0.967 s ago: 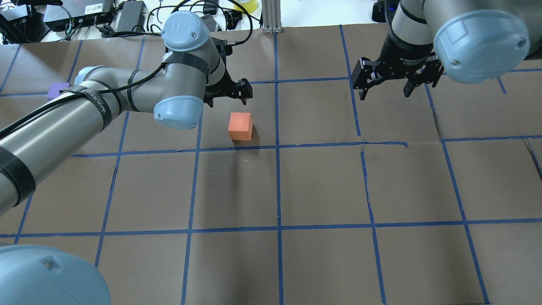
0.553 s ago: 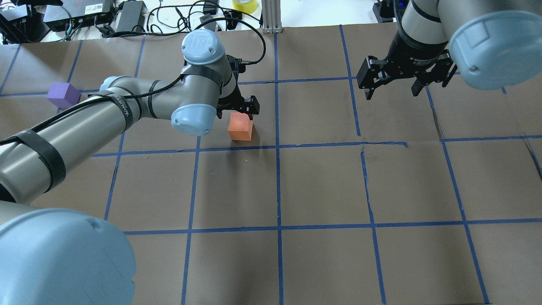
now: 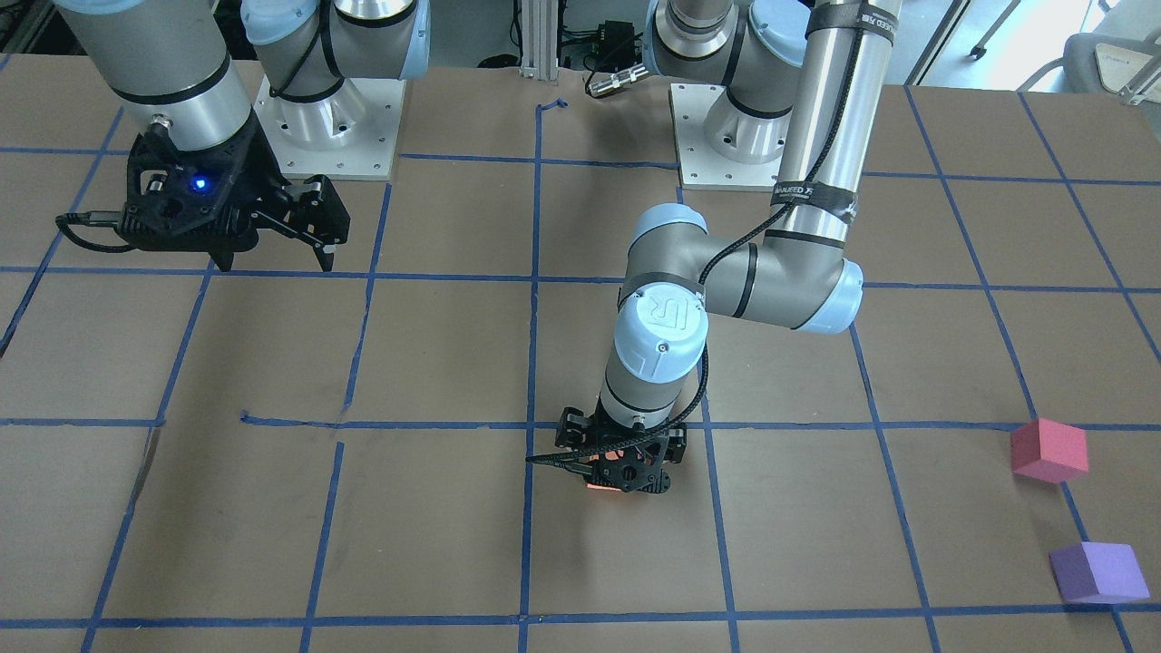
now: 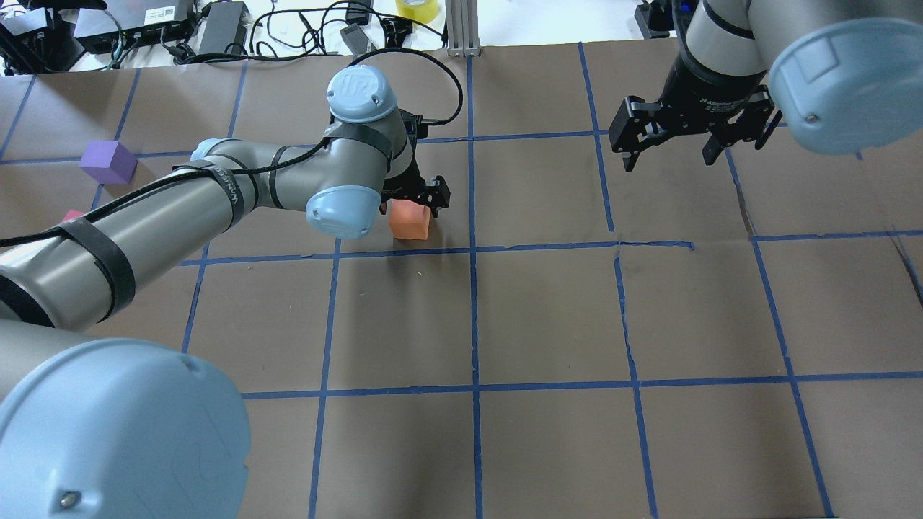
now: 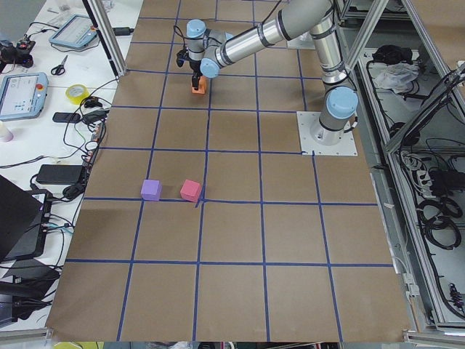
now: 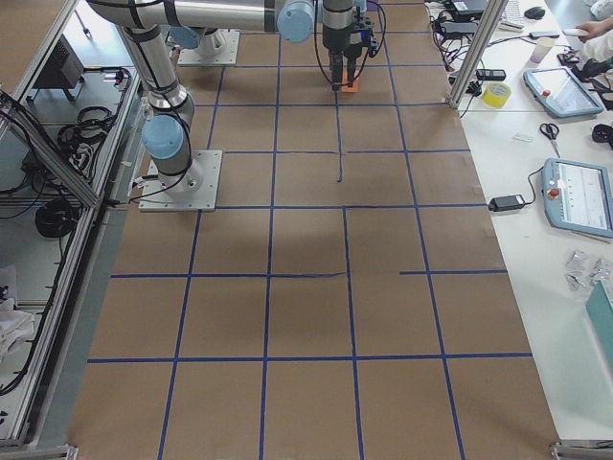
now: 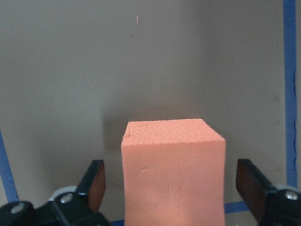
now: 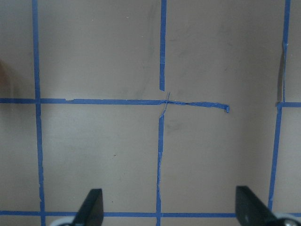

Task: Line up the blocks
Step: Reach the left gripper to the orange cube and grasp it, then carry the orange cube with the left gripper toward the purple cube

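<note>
1. Task progress: no line is judged to be formed yet. The orange block point(image 4: 411, 223) stands alone left of centre in the overhead view. The pinkish-red block point(image 3: 1049, 449) and the purple block point(image 3: 1097, 571) lie near each other at the lower right of the front-facing view, well apart from the orange one.
2. Left gripper point(image 7: 172, 188): the jaws are spread wide and straddle the orange block, with a gap on each side. Nothing is gripped.
3. Right gripper point(image 4: 668, 155): the jaws are spread and nothing is held. It hangs at the upper right of the overhead view.
4. Remaining work, as judged: closure on the orange block, then transport and alignment.
5. Surface: the table point(image 4: 548, 317) is covered in brown paper and marked with a blue tape grid point(image 4: 474, 317).
6. Room: cables and power units point(image 4: 223, 25) are seen along the upper edge of the overhead view.
</note>
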{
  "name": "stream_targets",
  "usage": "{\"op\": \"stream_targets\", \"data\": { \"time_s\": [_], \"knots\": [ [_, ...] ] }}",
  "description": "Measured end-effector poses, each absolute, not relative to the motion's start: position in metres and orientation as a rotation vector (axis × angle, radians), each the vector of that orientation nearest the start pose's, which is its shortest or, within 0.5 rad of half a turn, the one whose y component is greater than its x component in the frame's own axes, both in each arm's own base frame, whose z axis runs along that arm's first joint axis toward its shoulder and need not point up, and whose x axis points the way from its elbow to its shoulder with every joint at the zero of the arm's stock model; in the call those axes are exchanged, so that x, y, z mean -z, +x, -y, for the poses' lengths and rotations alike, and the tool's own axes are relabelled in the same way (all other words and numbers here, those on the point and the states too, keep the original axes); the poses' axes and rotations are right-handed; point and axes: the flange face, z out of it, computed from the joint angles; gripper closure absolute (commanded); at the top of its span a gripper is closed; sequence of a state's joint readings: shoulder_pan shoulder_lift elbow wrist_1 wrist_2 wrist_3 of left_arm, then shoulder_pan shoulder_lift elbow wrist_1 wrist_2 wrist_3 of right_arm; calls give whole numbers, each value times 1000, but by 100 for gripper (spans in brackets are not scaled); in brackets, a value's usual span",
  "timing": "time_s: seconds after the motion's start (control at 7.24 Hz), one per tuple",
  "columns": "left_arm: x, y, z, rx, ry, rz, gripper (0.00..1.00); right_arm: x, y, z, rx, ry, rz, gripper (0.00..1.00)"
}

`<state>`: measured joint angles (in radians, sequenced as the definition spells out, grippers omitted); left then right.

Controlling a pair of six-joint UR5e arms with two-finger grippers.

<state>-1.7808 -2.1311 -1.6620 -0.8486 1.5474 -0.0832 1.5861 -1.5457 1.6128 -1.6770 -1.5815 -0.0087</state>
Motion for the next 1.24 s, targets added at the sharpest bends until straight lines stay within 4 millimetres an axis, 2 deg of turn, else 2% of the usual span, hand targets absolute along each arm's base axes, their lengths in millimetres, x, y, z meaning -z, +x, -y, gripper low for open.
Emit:
{"op": "stream_targets", "data": {
  "time_s": [0.14,0.41,0.69,0.83,0.97,1.11,1.24],
  "knots": [
    [-191,-268,602,111,206,-3165,46,-467,140,503,67,-33,-3151,0],
    [-191,-268,604,133,216,-3162,70,-468,140,502,74,-31,-3152,0],
    [-199,-266,607,177,209,-3160,70,-468,138,502,78,-32,-3169,0],
    [-211,-257,614,246,181,-3158,70,-468,137,502,80,-33,-3183,0],
    [-220,-235,626,318,123,-3154,70,-468,136,502,80,-32,-3190,0],
    [-225,-200,640,358,43,-3148,70,-468,136,502,81,-28,-3192,0],
    [-230,-155,654,386,-34,-3139,70,-468,136,503,84,-26,-3193,0]
  ]
}}
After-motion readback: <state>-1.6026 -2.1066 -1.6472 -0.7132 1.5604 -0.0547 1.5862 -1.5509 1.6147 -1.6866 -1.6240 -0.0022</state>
